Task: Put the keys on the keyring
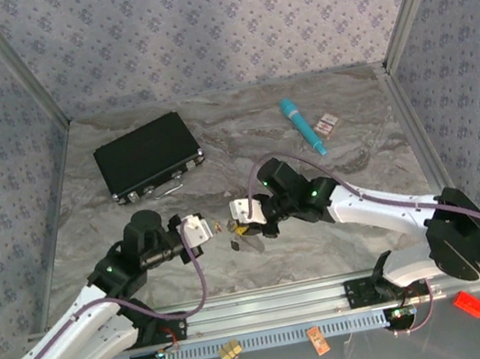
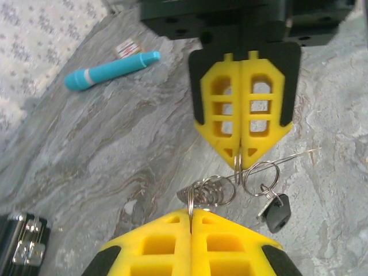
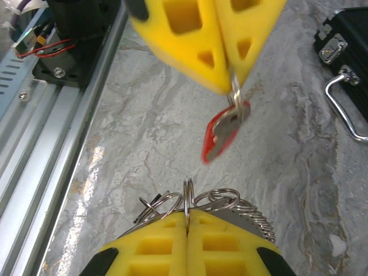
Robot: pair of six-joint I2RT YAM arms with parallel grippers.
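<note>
L gripper (image 2: 190, 214): fingers closed tight, pinching a small split ring (image 3: 236, 96) w/ a red-headed key (image 3: 223, 133) hanging off it, clear of the counter (image 1: 216, 146). R gripper (image 3: 187, 218): fingers also closed, tips clamped on one loop of the keyring (image 2: 211, 190), a silvery bunch of rings and wire coil. A black-headed key (image 2: 276, 211) dangles from a ring on that bunch. The two grippers face each other tip to tip, close but apart, approx. mid-counter and nearer the near edge than the far one; the keyring hangs between them above the marble top. Whether the red key's ring links to the bunch: can't tell. Black case (image 1: 148, 156) lies toward the far-left corner. A teal pen (image 1: 302, 126) is toward the far-right, w/ a small packet (image 1: 330, 124) just beside it.
</note>
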